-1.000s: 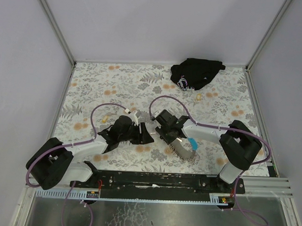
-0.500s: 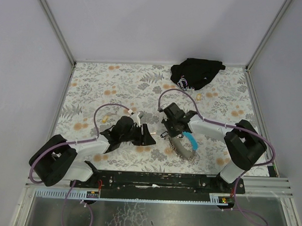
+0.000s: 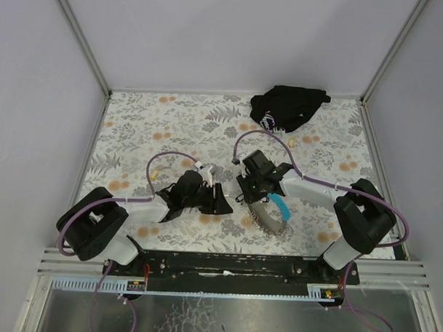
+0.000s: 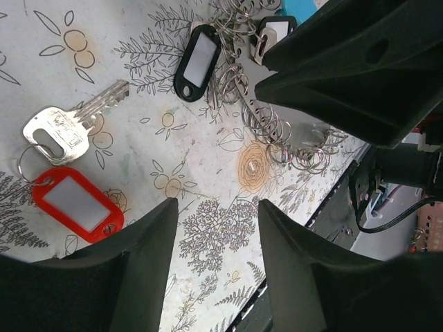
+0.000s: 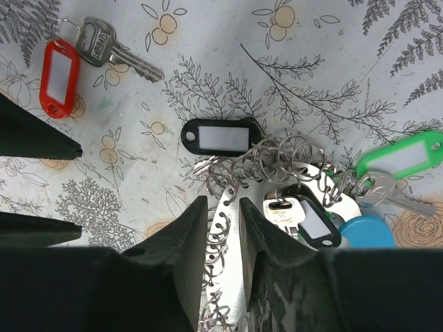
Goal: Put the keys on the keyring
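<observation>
Since a second ago both my arms have shifted a little rightward over the flower-printed tabletop. A crumpled black cloth bundle lies at its far edge. My left hand stands half open over bare tabletop, holding nothing. My right hand is narrow, its fingers astride a trailing end of the keyring, a tangle of small metal rings; no grip shows. A black-tagged key and a green-tagged key touch that tangle. The silver key with the red plastic tag lies loose, apart from it.
</observation>
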Controlling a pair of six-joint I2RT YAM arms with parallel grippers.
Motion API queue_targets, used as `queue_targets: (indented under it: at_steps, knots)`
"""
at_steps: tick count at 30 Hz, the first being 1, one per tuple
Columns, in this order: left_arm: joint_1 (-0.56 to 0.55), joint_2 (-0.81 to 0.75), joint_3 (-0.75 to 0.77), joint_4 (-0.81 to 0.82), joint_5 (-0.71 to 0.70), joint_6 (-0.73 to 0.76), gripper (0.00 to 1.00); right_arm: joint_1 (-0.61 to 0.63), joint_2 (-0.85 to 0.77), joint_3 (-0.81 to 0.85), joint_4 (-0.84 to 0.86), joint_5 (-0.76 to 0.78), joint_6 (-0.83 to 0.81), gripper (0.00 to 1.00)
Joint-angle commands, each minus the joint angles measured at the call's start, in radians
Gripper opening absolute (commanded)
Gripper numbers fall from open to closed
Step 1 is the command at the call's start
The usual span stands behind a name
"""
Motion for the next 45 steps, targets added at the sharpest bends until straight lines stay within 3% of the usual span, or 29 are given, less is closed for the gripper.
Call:
queue_targets:
  at_steps: [1,16,22,27,35,45]
  knots:
    - [-0.005,0.001,0.026,0.077,-0.001,0.023,0.49,-0.005,0.005,0.005,-0.001,-0.035,-0.021,0.33]
    - [-0.005,0.013,0.017,0.086,-0.005,0.020,0.49,-0.003,0.076,0.009,0.005,-0.058,-0.016,0.33]
    - [-0.004,0.033,0.014,0.112,0.015,0.002,0.48,-0.002,0.080,0.015,0.011,-0.087,-0.017,0.25]
    - [-0.004,0.035,0.008,0.133,0.019,-0.003,0.47,-0.002,0.059,0.015,0.006,-0.096,-0.028,0.11]
    - [-0.005,0.028,-0.015,0.234,0.035,0.042,0.44,-0.002,-0.069,-0.040,0.082,-0.168,-0.063,0.00]
    - [0.032,0.027,-0.044,0.412,0.112,0.094,0.36,-0.003,-0.188,-0.116,0.183,-0.223,-0.126,0.00]
